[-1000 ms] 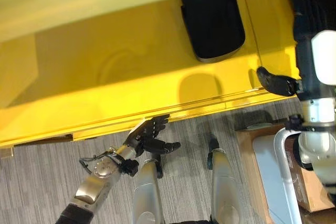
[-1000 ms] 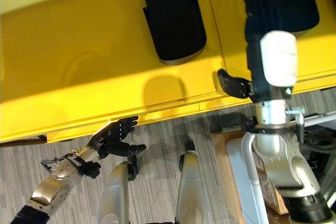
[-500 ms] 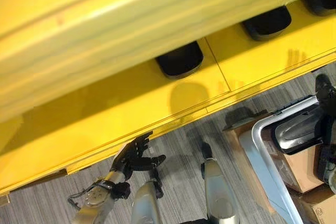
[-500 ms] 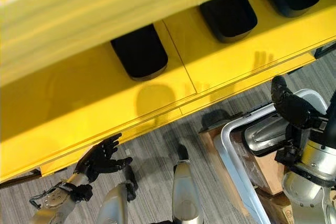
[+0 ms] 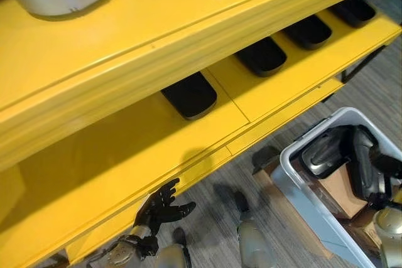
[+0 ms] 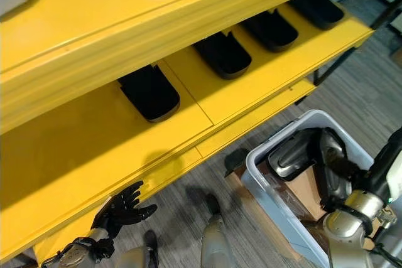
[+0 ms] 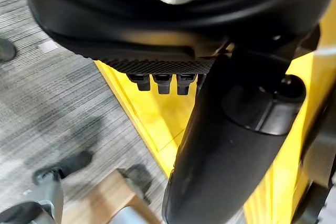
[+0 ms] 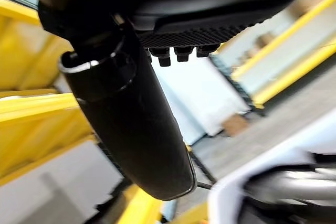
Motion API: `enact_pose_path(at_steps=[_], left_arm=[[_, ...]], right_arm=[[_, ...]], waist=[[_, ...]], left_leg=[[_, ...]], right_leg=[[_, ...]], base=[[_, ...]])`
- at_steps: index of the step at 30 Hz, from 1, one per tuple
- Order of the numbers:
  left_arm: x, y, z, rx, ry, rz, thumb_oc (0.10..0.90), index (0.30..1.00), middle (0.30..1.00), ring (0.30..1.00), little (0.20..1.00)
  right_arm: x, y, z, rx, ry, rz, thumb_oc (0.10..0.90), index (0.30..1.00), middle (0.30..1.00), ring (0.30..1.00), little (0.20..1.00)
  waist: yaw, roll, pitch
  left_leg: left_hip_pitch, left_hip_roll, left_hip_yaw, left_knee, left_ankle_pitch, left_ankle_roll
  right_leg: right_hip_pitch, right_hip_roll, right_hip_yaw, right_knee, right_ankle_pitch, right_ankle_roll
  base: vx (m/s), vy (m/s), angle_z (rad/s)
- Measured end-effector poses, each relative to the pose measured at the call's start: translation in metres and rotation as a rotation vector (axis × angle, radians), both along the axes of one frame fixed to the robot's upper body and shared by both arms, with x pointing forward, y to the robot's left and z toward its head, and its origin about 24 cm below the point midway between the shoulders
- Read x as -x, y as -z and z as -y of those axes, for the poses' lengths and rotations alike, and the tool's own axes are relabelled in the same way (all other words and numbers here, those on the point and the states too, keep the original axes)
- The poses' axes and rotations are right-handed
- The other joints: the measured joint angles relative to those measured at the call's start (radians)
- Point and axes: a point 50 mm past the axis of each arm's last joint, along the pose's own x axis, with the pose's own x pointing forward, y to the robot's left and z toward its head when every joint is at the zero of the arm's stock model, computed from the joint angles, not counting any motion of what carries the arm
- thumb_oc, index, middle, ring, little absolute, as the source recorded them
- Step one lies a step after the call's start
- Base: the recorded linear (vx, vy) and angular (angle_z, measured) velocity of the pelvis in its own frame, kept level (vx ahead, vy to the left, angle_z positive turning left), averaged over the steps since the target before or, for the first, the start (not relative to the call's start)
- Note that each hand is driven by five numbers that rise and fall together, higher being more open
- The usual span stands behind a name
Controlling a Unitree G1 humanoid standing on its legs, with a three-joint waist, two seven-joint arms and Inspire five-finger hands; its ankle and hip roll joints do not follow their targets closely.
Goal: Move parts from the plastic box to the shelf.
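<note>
four black parts [image 5: 190,94] line the yellow shelf [image 5: 251,92]; more fill the plastic box [image 5: 295,177].

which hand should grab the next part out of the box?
Right, likely. The right hand is already at the plastic box, over the dark parts inside it. The left hand hangs open by the shelf edge, far from the box.

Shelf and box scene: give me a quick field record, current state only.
shelf: yellow, three levels visible
parts on shelf: four black parts in a row on the middle level
plastic box: on the floor at the right, black parts inside
left hand: open, empty, by the shelf's front edge
right hand: at the box, fingers unclear
</note>
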Motion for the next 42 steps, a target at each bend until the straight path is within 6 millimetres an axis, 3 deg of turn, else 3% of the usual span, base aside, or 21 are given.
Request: enact_pose_path(at_steps=[1, 2, 3, 4, 5, 6, 8, 13, 20, 23, 24, 26, 28, 31, 34, 36, 37, 38, 40, 41, 42], left_arm=[[0.003, -0.002, -0.006, -0.019, 0.001, 0.0, 0.9, 1.0, 1.0, 1.0, 1.0], [0.003, -0.005, -0.008, -0.034, 0.01, 0.011, 0.9, 1.0, 1.0, 1.0, 1.0], [0.0, -0.006, -0.006, -0.023, 0.015, 0.022, 0.9, 1.0, 1.0, 1.0, 1.0], [-0.008, -0.013, -0.003, -0.012, 0.031, 0.05, 0.9, 1.0, 1.0, 1.0, 1.0], [-0.009, -0.025, -0.004, -0.01, 0.044, 0.098, 0.9, 1.0, 1.0, 1.0, 1.0], [-0.004, -0.029, -0.015, -0.029, 0.043, 0.099, 0.9, 1.0, 1.0, 1.0, 1.0], [-0.004, -0.024, -0.016, -0.03, 0.041, 0.064, 0.9, 1.0, 1.0, 1.0, 1.0], [-0.018, -0.036, -0.005, 0.026, 0.019, 0.132, 0.9, 1.0, 1.0, 1.0, 1.0], [-0.044, -0.047, 0.001, 0.078, -0.054, 0.199, 0.9, 1.0, 1.0, 1.0, 1.0], [-0.048, -0.041, 0.003, 0.102, -0.07, 0.18, 0.9, 1.0, 1.0, 1.0, 1.0], [-0.048, -0.04, 0.004, 0.105, -0.07, 0.176, 0.9, 1.0, 1.0, 1.0, 1.0], [-0.041, -0.035, 0.006, 0.114, -0.067, 0.143, 0.9, 1.0, 1.0, 1.0, 1.0], [-0.04, -0.033, 0.007, 0.112, -0.067, 0.118, 0.9, 1.0, 1.0, 1.0, 1.0], [-0.042, -0.034, 0.007, 0.113, -0.064, 0.123, 0.9, 1.0, 1.0, 1.0, 1.0], [-0.044, -0.031, 0.009, 0.109, -0.065, 0.111, 0.9, 1.0, 1.0, 1.0, 1.0], [-0.043, -0.03, 0.015, 0.132, -0.064, 0.112, 0.9, 1.0, 1.0, 1.0, 1.0], [-0.043, -0.031, 0.017, 0.139, -0.065, 0.123, 0.9, 1.0, 1.0, 1.0, 1.0], [-0.049, -0.034, 0.012, 0.131, -0.073, 0.141, 0.9, 1.0, 1.0, 1.0, 1.0], [-0.049, -0.033, 0.013, 0.136, -0.075, 0.138, 0.9, 1.0, 1.0, 1.0, 1.0], [-0.05, -0.036, 0.013, 0.133, -0.066, 0.154, 0.9, 1.0, 1.0, 1.0, 1.0], [-0.048, -0.036, 0.009, 0.115, -0.058, 0.148, 0.9, 1.0, 1.0, 1.0, 1.0]], right_arm=[[0.007, 0.013, -0.004, -0.011, -0.02, -0.076, 0.9, 1.0, 1.0, 1.0, 1.0], [0.008, 0.016, -0.003, -0.014, -0.019, -0.096, 0.9, 1.0, 1.0, 1.0, 1.0], [0.009, 0.016, 0.0, -0.011, -0.006, -0.108, 0.9, 1.0, 1.0, 1.0, 1.0], [0.014, 0.022, 0.007, -0.009, 0.01, -0.161, 0.9, 1.0, 1.0, 1.0, 1.0], [0.022, 0.031, 0.009, -0.037, 0.022, -0.219, 0.9, 1.0, 1.0, 1.0, 1.0], [0.025, 0.039, 0.008, -0.062, 0.008, -0.274, 0.9, 1.0, 1.0, 1.0, 1.0], [0.012, 0.029, 0.01, -0.045, -0.004, -0.258, 0.9, 1.0, 1.0, 1.0, 1.0], [0.005, 0.013, 0.021, -0.011, -0.005, -0.253, 0.9, 1.0, 1.0, 1.0, 1.0], [0.002, 0.006, 0.026, 0.006, -0.026, -0.287, 0.9, 1.0, 1.0, 1.0, 1.0], [0.001, 0.006, 0.025, 0.005, -0.034, -0.299, 0.9, 1.0, 1.0, 1.0, 1.0], [0.0, 0.004, 0.024, 0.017, -0.045, -0.298, 0.9, 1.0, 1.0, 1.0, 1.0], [-0.01, -0.002, 0.02, 0.029, -0.103, -0.289, 0.9, 1.0, 1.0, 1.0, 1.0], [-0.015, -0.001, 0.014, 0.018, -0.155, -0.305, 0.9, 1.0, 1.0, 1.0, 1.0], [-0.018, 0.004, 0.007, -0.018, -0.211, -0.318, 0.9, 1.0, 1.0, 1.0, 1.0], [-0.03, 0.0, -0.002, -0.072, -0.283, -0.283, 0.9, 1.0, 1.0, 1.0, 1.0], [-0.035, -0.006, -0.005, -0.092, -0.323, -0.246, 0.9, 1.0, 1.0, 1.0, 1.0], [-0.036, -0.009, -0.005, -0.086, -0.332, -0.237, 0.9, 1.0, 1.0, 1.0, 1.0], [-0.036, -0.001, -0.011, -0.144, -0.349, -0.227, 0.9, 1.0, 1.0, 1.0, 1.0], [-0.036, 0.005, -0.017, -0.187, -0.383, -0.235, 0.9, 1.0, 1.0, 1.0, 1.0], [-0.039, 0.004, -0.019, -0.215, -0.394, -0.21, 0.9, 1.0, 1.0, 1.0, 1.0], [-0.033, 0.015, -0.023, -0.281, -0.397, -0.216, 0.9, 1.0, 1.0, 1.0, 1.0]], waist=[[-0.003, -0.002, -0.025], [-0.005, -0.009, -0.036], [-0.007, 0.011, -0.04], [0.0, 0.042, -0.051], [0.013, 0.043, -0.054], [0.021, 0.004, -0.078], [0.003, 0.045, -0.082], [-0.015, 0.048, -0.082], [-0.067, 0.078, -0.081], [-0.085, 0.076, -0.08], [-0.079, 0.071, -0.077], [-0.048, 0.069, -0.075], [-0.035, 0.072, -0.075], [-0.03, 0.046, -0.063], [-0.029, 0.046, -0.062], [-0.02, 0.094, -0.061], [-0.016, 0.115, -0.06], [-0.01, 0.071, -0.033], [-0.008, 0.096, -0.036], [0.008, 0.132, -0.019], [-0.004, 0.098, -0.029]], left_leg=[[0.004, 0.021, 0.018, 0.023, -0.006, -0.002], [-0.02, 0.021, 0.018, 0.079, -0.035, 0.004], [-0.046, 0.056, 0.017, 0.094, -0.024, 0.02], [-0.092, 0.093, 0.01, 0.114, -0.029, 0.005], [-0.091, 0.122, 0.001, 0.105, -0.011, -0.023], [-0.06, 0.111, 0.007, 0.065, 0.007, -0.044], [-0.002, 0.153, 0.019, -0.012, 0.057, -0.041], [0.032, 0.184, 0.018, -0.069, 0.137, -0.01], [0.029, 0.226, 0.041, -0.086, 0.239, -0.08], [0.011, 0.216, 0.076, -0.055, 0.256, -0.079], [-0.001, 0.18, 0.037, -0.032, 0.206, -0.075], [-0.009, 0.045, -0.037, -0.014, 0.095, 0.001], [-0.005, -0.006, -0.071, -0.061, 0.086, 0.017], [-0.021, 0.032, -0.117, -0.109, 0.105, -0.005], [-0.029, 0.065, -0.164, -0.153, 0.12, -0.009], [-0.024, 0.106, -0.184, -0.199, 0.088, 0.026], [-0.021, 0.126, -0.193, -0.213, 0.085, -0.007], [-0.01, 0.089, -0.183, -0.18, 0.148, -0.054], [-0.033, 0.106, -0.162, -0.198, 0.141, -0.03], [-0.052, 0.137, -0.142, -0.191, 0.151, -0.019], [-0.033, 0.093, -0.146, -0.215, 0.152, -0.017]], right_leg=[[0.029, 0.002, -0.084, 0.119, 0.011, 0.013], [0.061, 0.008, -0.083, 0.047, 0.099, 0.085], [0.049, 0.018, -0.073, 0.078, 0.095, 0.079], [-0.056, 0.051, -0.09, 0.318, -0.043, 0.013], [-0.073, 0.066, -0.147, 0.413, -0.12, -0.011], [0.004, 0.093, -0.166, 0.331, -0.121, 0.0], [0.039, 0.154, -0.181, 0.274, -0.083, -0.021], [0.029, 0.203, -0.163, 0.287, -0.082, -0.071], [0.044, 0.233, -0.201, 0.297, -0.11, -0.114], [0.059, 0.22, -0.223, 0.275, -0.099, -0.119], [0.058, 0.219, -0.202, 0.268, -0.08, -0.117], [0.067, 0.231, -0.132, 0.188, -0.017, -0.113], [0.103, 0.251, -0.101, 0.118, 0.017, -0.116], [0.124, 0.251, -0.079, 0.09, 0.023, -0.118], [0.12, 0.235, -0.045, 0.035, 0.025, -0.114], [0.107, 0.255, -0.054, 0.024, 0.021, -0.08], [0.082, 0.265, -0.055, 0.067, 0.014, -0.093], [0.061, 0.219, -0.051, 0.116, 0.057, -0.064], [0.07, 0.224, -0.06, 0.068, 0.021, 0.001], [0.004, 0.251, -0.059, 0.259, -0.034, -0.047], [0.055, 0.207, -0.045, 0.294, -0.09, -0.013]], base=[[-0.08, -0.431, -0.73], [-0.05, -0.554, -0.33], [-0.01, -0.687, -0.03], [0.04, -0.415, 0.14], [0.04, -0.349, 0.09], [0.03, -0.311, -0.32], [0.01, -0.371, -0.38], [-0.01, -0.266, -0.22], [-0.01, -0.232, 0.09], [-0.02, -0.086, 0.4], [0.02, -0.03, -0.28], [0.11, 0.022, -0.71], [0.08, 0.114, -0.6], [0.06, 0.149, -0.36], [0.04, 0.159, -0.6], [0.03, 0.144, -0.66], [0.05, 0.178, -0.51], [0.06, 0.174, -0.27], [0.06, 0.144, -0.27], [0.08, 0.084, -0.17], [0.09, 0.079, 0.06]])
